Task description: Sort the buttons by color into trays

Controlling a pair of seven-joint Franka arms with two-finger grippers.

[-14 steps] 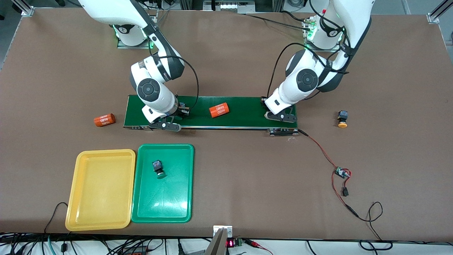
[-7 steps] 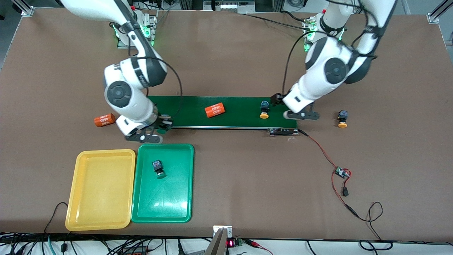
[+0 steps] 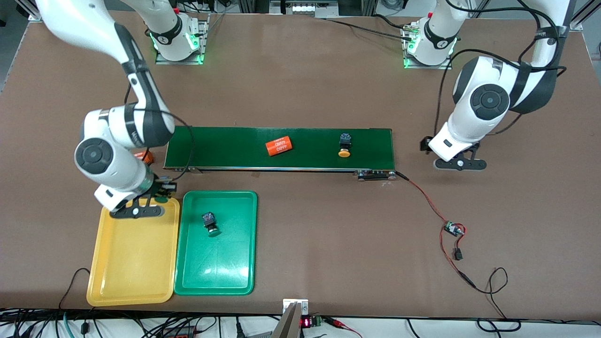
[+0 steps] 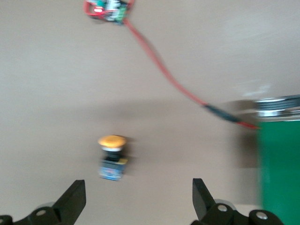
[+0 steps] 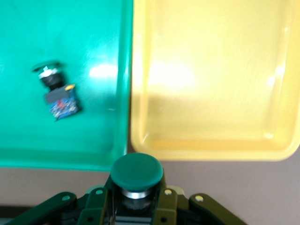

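**A:** Status? Where's the right pincer (image 3: 149, 201)?

**B:** I've got it over the yellow tray (image 3: 136, 263), at the tray's 1 o'clock corner by the seam with the green tray (image 3: 225, 267). It's clamped tight on a green-cap button (image 5: 137, 171), body pinched and cap sticking out, so I can see the colour on the wrist cam.

**A:** Green over yellow? Wrong tray.

**B:** Yep, I reckon that's just transit. It needs a nudge toward 3 o'clock before letting go. One green button (image 3: 210, 222) is already in the green tray, lying on its side nr the end farther from the front cam. Yellow tray has nothing in it.

**A:** Left pincer (image 3: 459, 163)?

**B:** Wide open, holding nothing, high over the bare worktop (image 3: 516, 225), just off the belt (image 3: 225, 145) toward the left arm's end, approx 3 o'clock from it. The wrist cam shows a yellow-cap button (image 4: 112, 157) lying on its side ahead of the gap between the fingers (image 4: 71, 200). Looks lined up for a pick, not yet closed.

**A:** Other bits?

**B:** A 2nd yellow button (image 3: 345, 144) is on the belt, w/ an orange cylinder (image 3: 279, 146) beside it at its 9 o'clock. That one's not for sorting. The red wire (image 3: 425, 197) runs from the belt's end toward 5 o'clock; I'd keep the left arm off it.
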